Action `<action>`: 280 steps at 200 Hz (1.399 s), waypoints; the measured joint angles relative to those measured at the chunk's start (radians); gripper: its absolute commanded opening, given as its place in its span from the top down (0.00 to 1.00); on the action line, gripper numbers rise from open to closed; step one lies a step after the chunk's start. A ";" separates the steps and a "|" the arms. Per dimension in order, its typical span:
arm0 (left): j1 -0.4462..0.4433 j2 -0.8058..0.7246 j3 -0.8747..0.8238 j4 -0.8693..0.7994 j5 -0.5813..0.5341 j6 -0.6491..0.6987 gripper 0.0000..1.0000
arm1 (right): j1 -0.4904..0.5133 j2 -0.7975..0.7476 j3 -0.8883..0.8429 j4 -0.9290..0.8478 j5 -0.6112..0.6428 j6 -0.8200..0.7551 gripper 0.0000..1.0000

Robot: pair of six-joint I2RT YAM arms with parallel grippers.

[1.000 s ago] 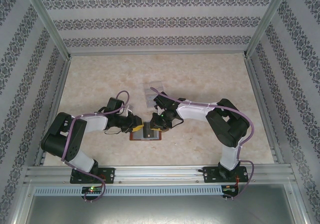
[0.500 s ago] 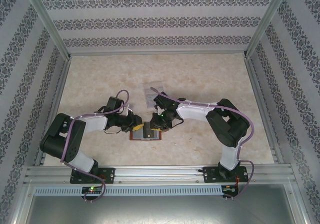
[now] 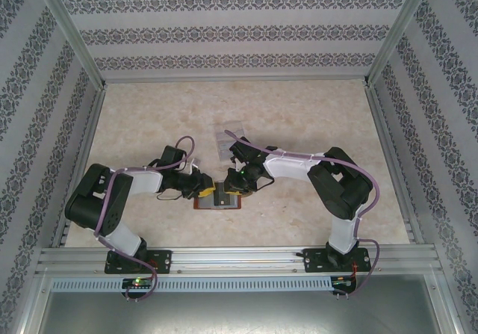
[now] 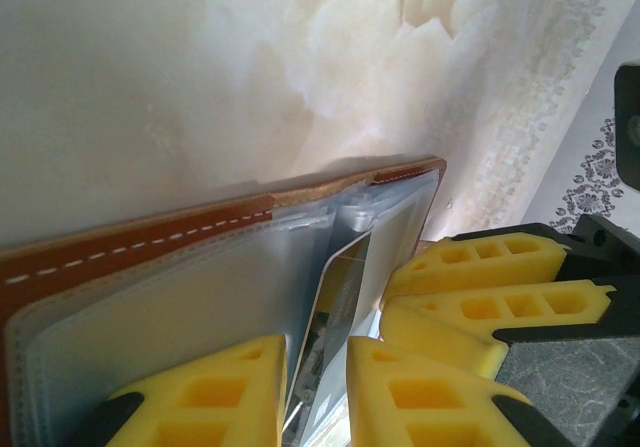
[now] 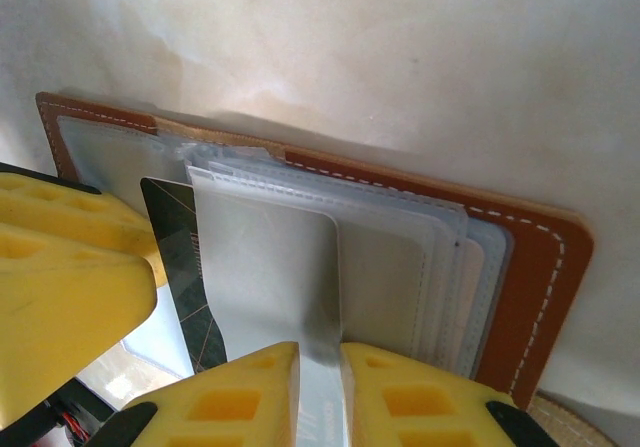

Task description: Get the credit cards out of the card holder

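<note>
Card-pulling step: left hand (image 4: 318, 367) pinches credit card (image 4: 335, 287); right hand (image 5: 320, 367) pinches inner pocket (image 5: 270, 267) of card holder (image 5: 540, 267), open on table (image 3: 299, 125). Next: draw card straight out, holder pinned.

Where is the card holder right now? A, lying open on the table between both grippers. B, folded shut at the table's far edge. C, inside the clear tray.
A: the card holder lies open on the table, the left gripper and right gripper at its pockets.
</note>
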 measured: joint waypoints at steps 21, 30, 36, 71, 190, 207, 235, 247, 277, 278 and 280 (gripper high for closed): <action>0.000 0.011 0.002 0.008 0.014 0.000 0.80 | 0.000 0.000 0.000 0.000 0.000 0.000 0.79; 0.000 0.016 0.004 0.010 0.021 0.000 0.80 | 0.000 0.000 0.000 0.000 0.000 0.000 0.80; 0.000 0.018 0.004 0.011 0.024 0.000 0.80 | 0.000 0.000 0.000 0.000 0.000 0.000 0.79; 0.000 0.025 0.011 0.011 0.035 0.008 0.85 | 0.000 0.000 0.000 0.000 0.000 0.003 0.80; 0.000 -0.016 0.111 -0.213 0.003 0.180 0.96 | 0.000 0.000 0.000 0.001 0.000 0.003 0.80; 0.000 -0.031 0.141 -0.284 -0.021 0.220 0.97 | 0.000 0.000 -0.002 0.003 0.000 0.003 0.80; 0.000 -0.051 0.181 -0.383 -0.061 0.275 0.96 | 0.000 0.000 -0.004 0.007 0.000 0.003 0.80; 0.000 -0.059 0.193 -0.415 -0.077 0.295 0.97 | 0.000 0.000 -0.004 0.008 0.000 0.003 0.80; 0.000 -0.067 0.216 -0.479 -0.115 0.333 0.96 | 0.000 0.000 -0.004 0.008 -0.001 0.003 0.80; 0.000 -0.068 0.217 -0.480 -0.116 0.335 0.96 | 0.000 0.000 -0.004 0.008 -0.001 0.003 0.80; 0.000 -0.067 0.217 -0.483 -0.118 0.336 0.97 | 0.000 0.000 -0.004 0.008 -0.001 0.003 0.80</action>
